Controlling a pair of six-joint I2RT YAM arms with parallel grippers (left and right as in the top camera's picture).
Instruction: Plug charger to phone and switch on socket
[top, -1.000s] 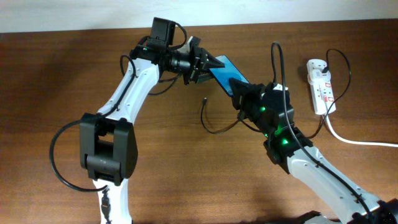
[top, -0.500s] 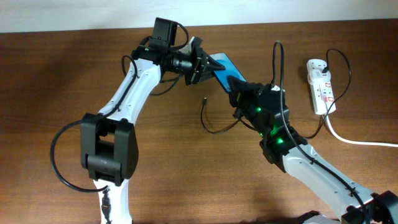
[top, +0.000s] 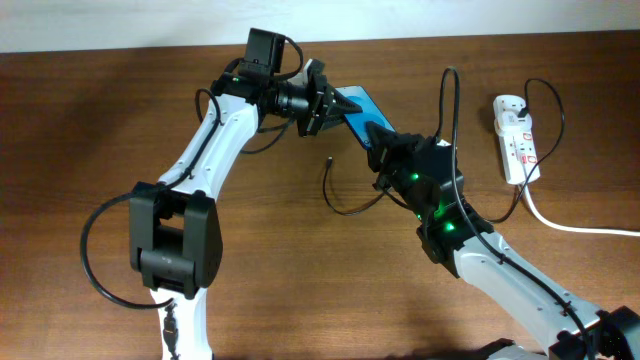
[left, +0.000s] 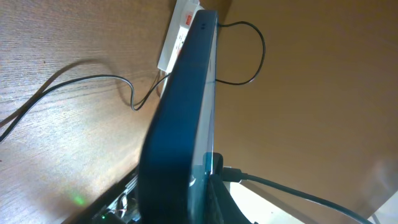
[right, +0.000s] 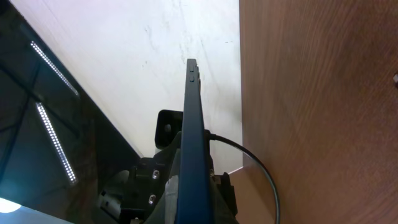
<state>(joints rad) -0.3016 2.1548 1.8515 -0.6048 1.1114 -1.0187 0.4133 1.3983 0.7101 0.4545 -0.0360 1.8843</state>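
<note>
Overhead, the phone (top: 362, 108) hangs tilted above the table (top: 100, 120), between the two arms. The left gripper (top: 330, 103) clamps its upper end and the right gripper (top: 383, 148) its lower end, both jaws narrow on it. The charger (top: 345, 208) lies loose on the wood, its plug (top: 328, 160) just below the phone and apart from it. The socket (top: 515, 135) sits well to the right.

From the left wrist, the phone (left: 180, 124) shows edge-on, with the socket (left: 177, 37) beyond it; the jaws themselves are hidden.

From the right wrist, the phone (right: 193, 137) is again edge-on beside the table (right: 323, 124); the fingers show at the bottom.
</note>
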